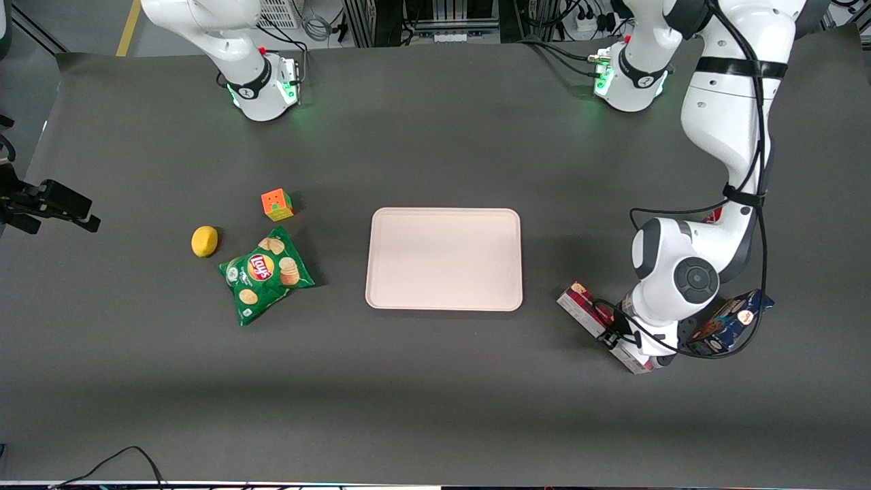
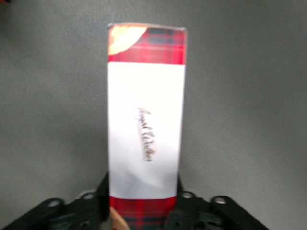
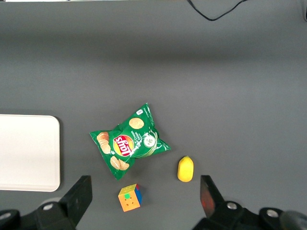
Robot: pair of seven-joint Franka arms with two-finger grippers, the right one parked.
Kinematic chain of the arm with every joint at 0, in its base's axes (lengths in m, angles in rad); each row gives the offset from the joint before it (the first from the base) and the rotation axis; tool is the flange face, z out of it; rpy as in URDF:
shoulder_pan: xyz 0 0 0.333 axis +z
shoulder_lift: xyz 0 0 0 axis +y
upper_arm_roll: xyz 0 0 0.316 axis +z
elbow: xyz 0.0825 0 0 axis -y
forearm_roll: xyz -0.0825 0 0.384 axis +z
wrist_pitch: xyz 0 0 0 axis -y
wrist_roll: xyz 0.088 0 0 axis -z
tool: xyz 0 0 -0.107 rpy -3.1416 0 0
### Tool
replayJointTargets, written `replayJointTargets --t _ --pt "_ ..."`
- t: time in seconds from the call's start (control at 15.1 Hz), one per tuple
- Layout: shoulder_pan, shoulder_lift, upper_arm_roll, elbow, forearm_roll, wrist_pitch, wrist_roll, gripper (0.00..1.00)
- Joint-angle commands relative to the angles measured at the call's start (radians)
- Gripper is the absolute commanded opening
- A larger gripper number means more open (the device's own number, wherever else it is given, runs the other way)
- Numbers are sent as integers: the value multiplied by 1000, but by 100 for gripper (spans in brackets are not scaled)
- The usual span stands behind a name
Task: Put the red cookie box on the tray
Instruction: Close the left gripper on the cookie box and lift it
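Lemon (image 1: 204, 241), small, yellow and oval, is seen toward the parked arm's end of the dark grey table (image 1: 435, 395). Just beside it lies a green crinkled chip bag (image 1: 265, 275); a small orange-and-green puzzle cube (image 1: 277, 204) sits farther from the front camera than the bag, near it but apart.

Mid-table, the large flat pale pink rectangular tray (image 1: 444, 258) with rounded corners is noted, nothing resting on it.

Toward the working arm's end, the long narrow dark red plaid cardboard cookie box (image 1: 586, 307) lies flat on the table, set at a diagonal, well apart from the tray. One end is covered by the arm. The gripper (image 2: 139, 203) is lowered over that end; in the left wrist view its black fingers (image 2: 102, 197) are seen flanking the box on both long sides, pressed against the cardboard at the plaid band below the white section.

A dark blue box (image 1: 728, 321) rests tilted just beside the wrist.
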Motion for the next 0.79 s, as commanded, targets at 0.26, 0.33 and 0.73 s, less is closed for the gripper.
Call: replayJointTargets --t 0.26,0.33,0.73 --pt "-15 -16 21 74 18 -100 -14 10" --pt "-16 -26 23 96 20 -149 3 9" --pt "-45 -179 35 104 24 -290 233 9"
